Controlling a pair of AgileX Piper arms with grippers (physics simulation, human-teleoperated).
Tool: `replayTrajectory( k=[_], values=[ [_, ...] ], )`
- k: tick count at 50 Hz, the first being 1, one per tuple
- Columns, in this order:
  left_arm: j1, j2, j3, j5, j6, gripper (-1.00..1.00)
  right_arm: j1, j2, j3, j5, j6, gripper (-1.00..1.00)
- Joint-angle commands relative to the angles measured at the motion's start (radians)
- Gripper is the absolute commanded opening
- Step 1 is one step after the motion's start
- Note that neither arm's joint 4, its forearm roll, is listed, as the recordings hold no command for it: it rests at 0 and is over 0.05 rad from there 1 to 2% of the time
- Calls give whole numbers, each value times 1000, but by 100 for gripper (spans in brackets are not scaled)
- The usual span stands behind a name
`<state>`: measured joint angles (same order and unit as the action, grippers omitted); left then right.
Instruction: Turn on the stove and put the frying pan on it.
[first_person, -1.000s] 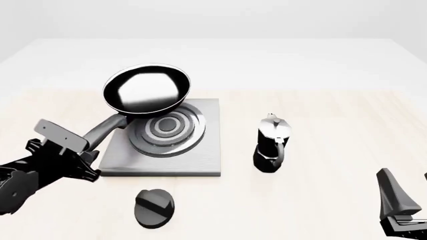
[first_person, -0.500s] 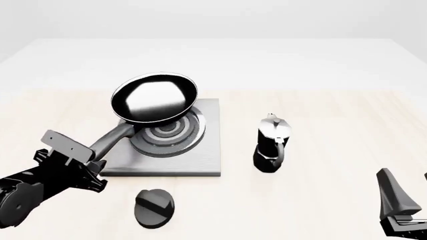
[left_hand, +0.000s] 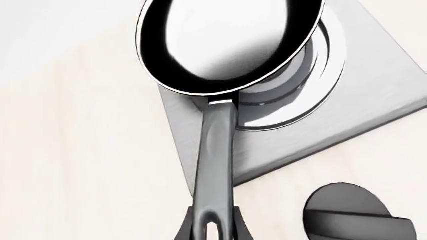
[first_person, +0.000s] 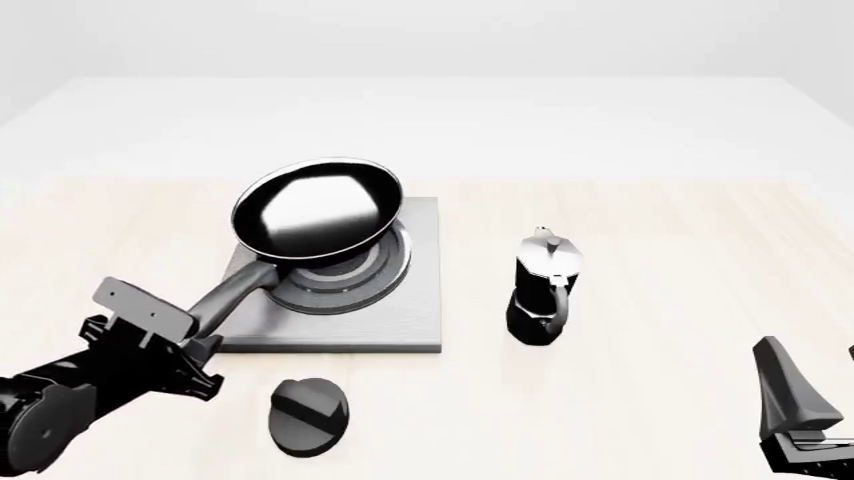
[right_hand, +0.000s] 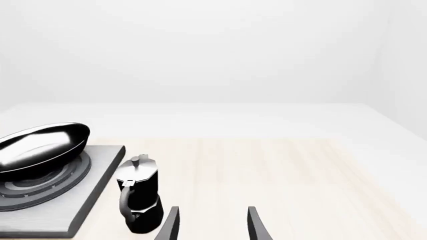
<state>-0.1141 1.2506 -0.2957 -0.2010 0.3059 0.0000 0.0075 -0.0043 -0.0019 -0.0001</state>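
Two jobs make up this task, and only one is visibly under way. The left gripper (first_person: 200, 345) is clamped on the end of the long handle of the frying pan (first_person: 318, 210), its fingers (left_hand: 235, 226) pinching either side of the grip. The glossy black pan hangs above the stove (first_person: 400, 320), over the far-left part of the silver burner rings (first_person: 347, 285) rather than squarely over their middle. The right wrist view shows the pan tilted and clear of the rings, with a gap under its bowl, so it is judged to be carried and not yet set down.

The knob (first_person: 308, 416), small, black and ridged, lies on the table (first_person: 667, 230) nearer the arms than the grey slab, near its front edge but apart from it, and neither arm touches it. Nothing in the renders shows whether the burner is on; no glow or marking can be read, so that step cannot be judged done.

The right gripper (right_hand: 212, 222) sits low at the near right of the table with its fingers spread and nothing between them, well apart from the stove. A black-and-silver moka pot (first_person: 545, 290) stands upright just to the right of the slab, between that idle gripper and the burner.

What looks left: centre and lower the pan onto the rings, let go, and deal with the knob if it is unturned.
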Motion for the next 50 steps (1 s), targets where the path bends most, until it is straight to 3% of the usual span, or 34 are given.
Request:
replayTrajectory(
  k=[1, 30, 50],
  values=[
    [-15, 4, -12, -30, 3, -100, 0, 0, 0, 0, 0, 100],
    [-45, -22, 30, -14, -6, -100, 0, 0, 0, 0, 0, 100],
    [-70, -108, 40, 87, 3, -100, 0, 0, 0, 0, 0, 100]
  ],
)
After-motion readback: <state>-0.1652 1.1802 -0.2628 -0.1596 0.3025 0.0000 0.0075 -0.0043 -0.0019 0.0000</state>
